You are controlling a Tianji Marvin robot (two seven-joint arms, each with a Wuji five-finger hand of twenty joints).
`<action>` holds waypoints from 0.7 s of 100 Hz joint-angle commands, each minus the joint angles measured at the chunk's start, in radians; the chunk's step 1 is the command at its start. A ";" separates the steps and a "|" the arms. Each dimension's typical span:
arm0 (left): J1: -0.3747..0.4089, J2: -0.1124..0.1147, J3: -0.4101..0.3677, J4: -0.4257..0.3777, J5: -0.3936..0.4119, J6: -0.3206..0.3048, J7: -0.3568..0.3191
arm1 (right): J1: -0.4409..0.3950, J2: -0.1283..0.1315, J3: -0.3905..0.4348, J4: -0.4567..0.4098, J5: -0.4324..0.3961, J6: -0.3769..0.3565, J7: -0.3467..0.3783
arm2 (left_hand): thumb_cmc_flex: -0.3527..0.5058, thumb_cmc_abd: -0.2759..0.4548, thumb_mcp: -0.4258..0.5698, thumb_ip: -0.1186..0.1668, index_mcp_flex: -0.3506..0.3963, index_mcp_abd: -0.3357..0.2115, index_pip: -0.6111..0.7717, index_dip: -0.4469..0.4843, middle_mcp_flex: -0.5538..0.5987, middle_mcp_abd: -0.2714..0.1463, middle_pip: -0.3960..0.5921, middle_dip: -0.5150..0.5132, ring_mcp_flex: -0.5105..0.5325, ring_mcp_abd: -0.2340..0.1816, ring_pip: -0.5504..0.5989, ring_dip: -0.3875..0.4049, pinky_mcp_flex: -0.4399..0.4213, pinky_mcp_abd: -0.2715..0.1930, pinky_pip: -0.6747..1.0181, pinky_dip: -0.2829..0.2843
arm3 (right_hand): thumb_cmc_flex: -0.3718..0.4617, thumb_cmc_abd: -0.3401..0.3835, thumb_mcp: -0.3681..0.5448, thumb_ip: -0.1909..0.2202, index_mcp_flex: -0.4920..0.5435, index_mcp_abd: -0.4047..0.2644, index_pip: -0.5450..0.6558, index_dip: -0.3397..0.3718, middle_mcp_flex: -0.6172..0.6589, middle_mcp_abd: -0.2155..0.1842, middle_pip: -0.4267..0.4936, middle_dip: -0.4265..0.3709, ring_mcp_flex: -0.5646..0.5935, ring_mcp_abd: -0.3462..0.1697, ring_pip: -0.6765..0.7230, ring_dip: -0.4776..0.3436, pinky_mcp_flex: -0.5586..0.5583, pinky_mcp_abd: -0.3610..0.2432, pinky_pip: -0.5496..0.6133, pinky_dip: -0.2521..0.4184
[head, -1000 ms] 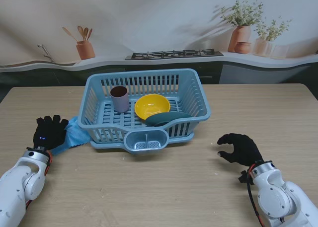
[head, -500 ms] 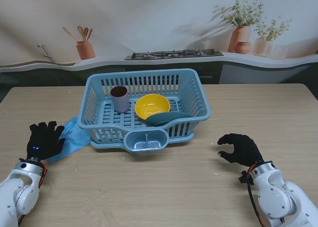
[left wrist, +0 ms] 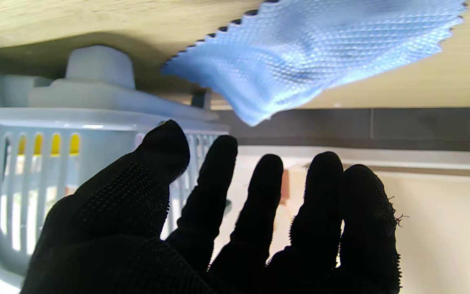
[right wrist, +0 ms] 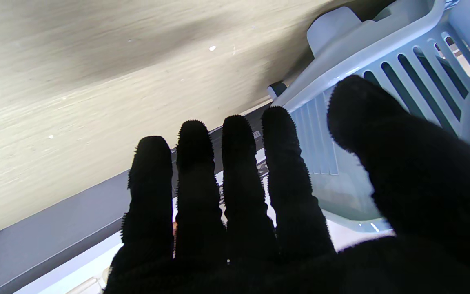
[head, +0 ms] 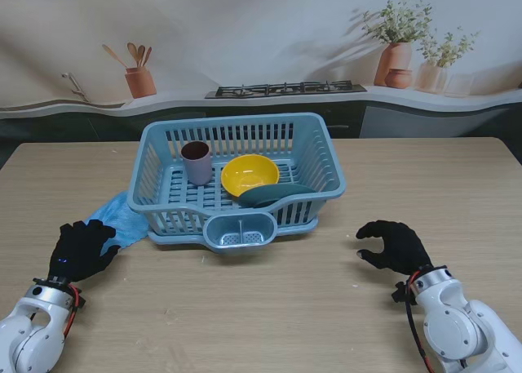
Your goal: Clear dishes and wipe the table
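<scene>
A light blue dish basket [head: 322, 157] stands mid-table holding a mauve cup [head: 196, 162], a yellow bowl [head: 249, 175] and a dark green dish [head: 273, 195]. A blue cloth [head: 114, 218] lies rumpled on the table against the basket's left side; the left wrist view shows the cloth [left wrist: 312, 53] lying beyond the fingertips. My left hand [head: 80, 250] hovers just nearer to me than the cloth, open with fingers spread and holding nothing. My right hand [head: 394, 246] rests to the right of the basket, open with fingers loosely curled and empty. The basket wall [right wrist: 386, 73] shows past its thumb.
The wooden table [head: 269, 308] stretches between my hands in front of the basket. A cutlery pocket [head: 238, 231] juts from the basket's near wall. Behind the table, a counter carries a stove [head: 285, 88], a utensil pot [head: 139, 81] and potted plants [head: 400, 46].
My left hand has drawn back toward me off the cloth, leaving the cloth rumpled beside the basket. The right hand has stayed put.
</scene>
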State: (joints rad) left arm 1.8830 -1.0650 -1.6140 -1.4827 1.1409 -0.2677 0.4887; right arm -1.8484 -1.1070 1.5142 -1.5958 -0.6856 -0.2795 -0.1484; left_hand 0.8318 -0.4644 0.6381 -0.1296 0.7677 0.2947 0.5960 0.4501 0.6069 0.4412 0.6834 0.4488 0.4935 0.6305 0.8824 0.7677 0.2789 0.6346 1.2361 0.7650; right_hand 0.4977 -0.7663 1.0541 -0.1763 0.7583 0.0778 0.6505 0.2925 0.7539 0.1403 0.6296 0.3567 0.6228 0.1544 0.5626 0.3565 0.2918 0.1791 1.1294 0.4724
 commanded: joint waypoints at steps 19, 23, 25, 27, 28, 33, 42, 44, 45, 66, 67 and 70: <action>0.077 -0.023 -0.023 -0.103 -0.088 -0.045 -0.108 | -0.023 -0.002 0.008 -0.016 0.010 -0.019 0.021 | 0.029 0.070 -0.069 0.002 0.045 0.021 0.003 -0.008 0.023 0.044 0.011 0.024 0.024 0.053 0.018 0.017 0.039 0.063 0.044 0.056 | -0.038 -0.016 -0.015 0.012 -0.042 0.033 -0.003 0.010 -0.052 0.011 0.012 0.000 -0.036 0.001 0.030 0.019 -0.020 0.004 0.011 0.017; 0.086 -0.026 -0.027 -0.114 -0.110 -0.060 -0.126 | -0.026 -0.002 0.009 -0.019 0.011 -0.020 0.021 | 0.031 0.076 -0.082 0.006 0.048 0.023 -0.009 -0.009 0.023 0.043 0.005 0.021 0.021 0.052 0.009 0.011 0.032 0.063 0.039 0.056 | -0.039 -0.018 -0.015 0.012 -0.049 0.035 0.002 0.013 -0.059 0.013 0.022 0.002 -0.042 0.003 0.040 0.025 -0.021 0.002 0.017 0.021; 0.091 -0.027 -0.029 -0.119 -0.122 -0.066 -0.135 | -0.027 -0.002 0.009 -0.020 0.011 -0.020 0.022 | 0.030 0.079 -0.084 0.007 0.048 0.024 -0.012 -0.010 0.021 0.043 0.004 0.021 0.020 0.052 0.008 0.011 0.031 0.063 0.038 0.056 | -0.040 -0.019 -0.015 0.011 -0.051 0.037 0.003 0.014 -0.061 0.014 0.023 0.003 -0.043 0.003 0.042 0.026 -0.022 0.000 0.018 0.022; 0.095 -0.029 -0.031 -0.124 -0.135 -0.073 -0.144 | -0.029 -0.002 0.010 -0.022 0.011 -0.020 0.022 | 0.029 0.080 -0.085 0.008 0.049 0.027 -0.017 -0.012 0.018 0.044 0.001 0.019 0.017 0.052 0.005 0.009 0.030 0.063 0.038 0.056 | -0.040 -0.020 -0.015 0.011 -0.054 0.038 0.004 0.015 -0.064 0.015 0.025 0.003 -0.045 0.004 0.044 0.027 -0.023 0.000 0.019 0.022; 0.097 -0.030 -0.032 -0.127 -0.142 -0.077 -0.148 | -0.030 -0.002 0.010 -0.023 0.012 -0.020 0.022 | 0.029 0.080 -0.086 0.011 0.051 0.028 -0.025 -0.014 0.018 0.044 -0.002 0.018 0.016 0.052 0.003 0.008 0.029 0.063 0.037 0.056 | -0.041 -0.021 -0.015 0.011 -0.056 0.039 0.008 0.017 -0.067 0.015 0.031 0.005 -0.048 0.004 0.050 0.029 -0.023 -0.002 0.021 0.024; 0.106 -0.033 -0.037 -0.137 -0.170 -0.094 -0.170 | -0.035 -0.002 0.012 -0.029 0.014 -0.021 0.025 | 0.025 0.084 -0.088 0.013 0.057 0.028 -0.036 -0.015 0.018 0.044 -0.004 0.017 0.015 0.052 0.000 0.006 0.026 0.063 0.035 0.056 | -0.041 -0.027 -0.014 0.010 -0.061 0.042 0.014 0.019 -0.071 0.018 0.039 0.006 -0.052 0.007 0.058 0.033 -0.024 0.001 0.025 0.026; 0.120 -0.036 -0.047 -0.151 -0.215 -0.129 -0.210 | -0.044 -0.002 0.015 -0.038 0.016 -0.027 0.030 | 0.048 0.114 -0.149 0.021 0.078 0.033 -0.021 0.024 0.055 0.057 0.035 0.034 0.062 0.054 0.046 0.028 0.063 0.063 0.054 0.067 | -0.045 -0.033 -0.012 0.009 -0.077 0.042 0.016 0.021 -0.079 0.017 0.046 0.007 -0.055 0.004 0.065 0.037 -0.022 -0.004 0.029 0.028; 0.123 -0.037 -0.048 -0.154 -0.225 -0.134 -0.216 | -0.046 -0.002 0.016 -0.039 0.017 -0.029 0.031 | 0.050 0.115 -0.155 0.022 0.082 0.032 -0.015 0.028 0.063 0.059 0.040 0.036 0.071 0.055 0.052 0.031 0.073 0.063 0.059 0.070 | -0.047 -0.037 -0.007 0.009 -0.083 0.041 0.021 0.023 -0.083 0.016 0.051 0.008 -0.057 0.003 0.068 0.038 -0.021 -0.008 0.031 0.029; 0.124 -0.038 -0.049 -0.156 -0.230 -0.135 -0.218 | -0.047 -0.002 0.016 -0.040 0.018 -0.030 0.031 | 0.049 0.117 -0.157 0.022 0.083 0.032 -0.013 0.029 0.065 0.060 0.042 0.037 0.073 0.056 0.054 0.031 0.075 0.063 0.060 0.071 | -0.048 -0.037 -0.007 0.009 -0.084 0.041 0.022 0.023 -0.084 0.016 0.052 0.008 -0.057 0.002 0.069 0.039 -0.021 -0.009 0.031 0.029; 0.149 -0.042 -0.061 -0.204 -0.309 -0.161 -0.291 | -0.065 -0.002 0.019 -0.058 0.031 -0.049 0.039 | 0.042 0.136 -0.184 0.033 0.074 0.034 -0.033 0.015 0.049 0.051 0.025 0.030 0.061 0.048 0.038 0.026 0.070 0.063 0.056 0.076 | -0.055 -0.041 -0.006 0.006 -0.102 0.043 0.032 0.023 -0.101 0.015 0.057 0.007 -0.066 -0.001 0.072 0.041 -0.023 -0.012 0.034 0.028; 0.150 -0.042 -0.062 -0.206 -0.315 -0.163 -0.297 | -0.066 -0.002 0.019 -0.059 0.032 -0.050 0.040 | 0.042 0.136 -0.184 0.034 0.073 0.033 -0.034 0.014 0.048 0.049 0.024 0.029 0.058 0.047 0.036 0.025 0.069 0.063 0.055 0.076 | -0.056 -0.041 -0.006 0.006 -0.103 0.043 0.033 0.023 -0.101 0.014 0.058 0.007 -0.066 -0.001 0.073 0.041 -0.024 -0.012 0.034 0.028; 0.153 -0.042 -0.064 -0.212 -0.333 -0.170 -0.315 | -0.069 -0.002 0.020 -0.061 0.033 -0.051 0.041 | 0.041 0.137 -0.185 0.035 0.069 0.033 -0.040 0.011 0.040 0.047 0.018 0.027 0.049 0.044 0.029 0.022 0.060 0.060 0.051 0.075 | -0.055 -0.043 -0.005 0.006 -0.105 0.044 0.033 0.022 -0.103 0.015 0.058 0.007 -0.068 -0.001 0.073 0.041 -0.024 -0.013 0.034 0.028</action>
State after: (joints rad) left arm 2.0265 -1.0996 -1.6769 -1.6723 0.8248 -0.4227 0.2060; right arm -1.9033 -1.1073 1.5334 -1.6458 -0.6519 -0.3199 -0.1235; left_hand 0.8584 -0.3632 0.4715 -0.1281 0.8298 0.3100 0.5725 0.4686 0.6595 0.4660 0.7104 0.4672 0.5546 0.6393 0.9224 0.7908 0.3489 0.6454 1.2600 0.8141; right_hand 0.4726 -0.7691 1.0537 -0.1763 0.6881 0.1120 0.6732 0.3054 0.6813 0.1581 0.6727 0.3567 0.5871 0.1544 0.6200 0.3854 0.2781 0.1791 1.1382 0.4933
